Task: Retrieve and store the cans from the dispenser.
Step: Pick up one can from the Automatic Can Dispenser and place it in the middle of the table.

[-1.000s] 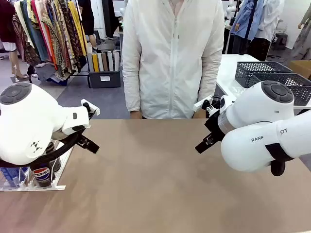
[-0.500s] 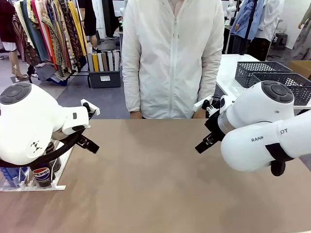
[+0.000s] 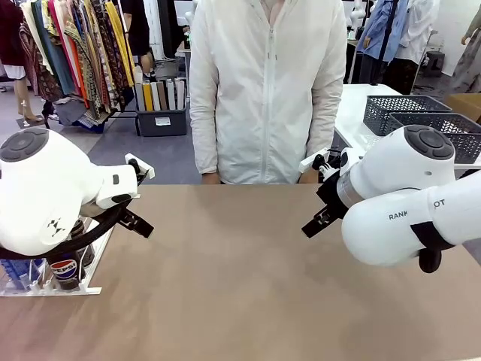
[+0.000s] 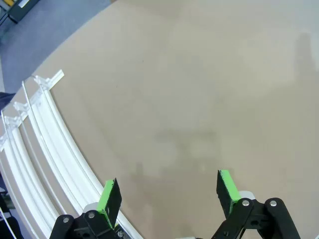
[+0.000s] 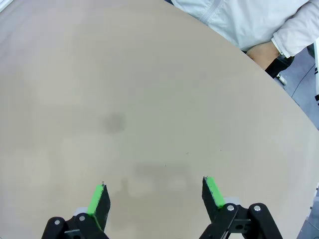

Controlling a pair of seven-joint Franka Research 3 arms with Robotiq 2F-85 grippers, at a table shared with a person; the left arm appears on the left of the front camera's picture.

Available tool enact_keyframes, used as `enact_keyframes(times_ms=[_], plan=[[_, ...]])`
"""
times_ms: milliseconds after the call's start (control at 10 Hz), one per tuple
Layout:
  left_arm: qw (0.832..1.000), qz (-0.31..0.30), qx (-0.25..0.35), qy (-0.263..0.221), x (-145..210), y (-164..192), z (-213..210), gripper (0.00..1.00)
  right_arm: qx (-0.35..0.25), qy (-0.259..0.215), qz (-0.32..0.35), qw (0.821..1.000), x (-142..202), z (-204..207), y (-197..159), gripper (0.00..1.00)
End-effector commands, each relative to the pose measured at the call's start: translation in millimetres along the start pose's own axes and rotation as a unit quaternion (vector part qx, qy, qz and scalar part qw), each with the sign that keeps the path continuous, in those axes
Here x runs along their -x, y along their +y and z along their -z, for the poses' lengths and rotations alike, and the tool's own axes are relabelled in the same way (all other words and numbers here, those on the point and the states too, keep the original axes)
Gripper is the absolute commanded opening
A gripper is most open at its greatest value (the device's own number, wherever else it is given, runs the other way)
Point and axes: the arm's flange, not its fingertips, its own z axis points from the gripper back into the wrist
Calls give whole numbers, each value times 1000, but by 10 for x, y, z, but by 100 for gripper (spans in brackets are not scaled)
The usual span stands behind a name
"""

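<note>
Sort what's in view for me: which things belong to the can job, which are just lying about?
Job: dark Pepsi-logo drink can; blue drink can beside it; flat white plastic railed dispenser; open left pincer; open right pincer.
Lying about: dark grey mesh baskets on the side table; clothes rail behind.

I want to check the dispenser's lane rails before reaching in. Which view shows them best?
The left wrist view: the dispenser shows its long white rails and front stops beside the open left gripper. The front view gives its front corner with cans, behind the left arm. The right wrist view faces tabletop toward the person.
</note>
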Motion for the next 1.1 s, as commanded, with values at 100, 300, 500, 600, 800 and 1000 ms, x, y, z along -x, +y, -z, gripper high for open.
enact_keyframes(times_ms=[100,300,500,600,800,1000], plan=[[1000,0,0,0,-1,-1,-2,100,0,0,0,1000,0,0,-1,100],[1000,0,0,0,-1,-1,-2,100,0,0,0,1000,0,0,-1,100],[1000,0,0,0,-1,-1,-2,100,0,0,0,1000,0,0,-1,100],[1000,0,0,0,-1,-1,-2,100,0,0,0,1000,0,0,-1,100],[1000,0,0,0,0,0,0,100,0,0,0,1000,0,0,0,100],[997,-3,67,46,8,-33,-121,100,-52,57,58,995,-4,-70,-96,100]])
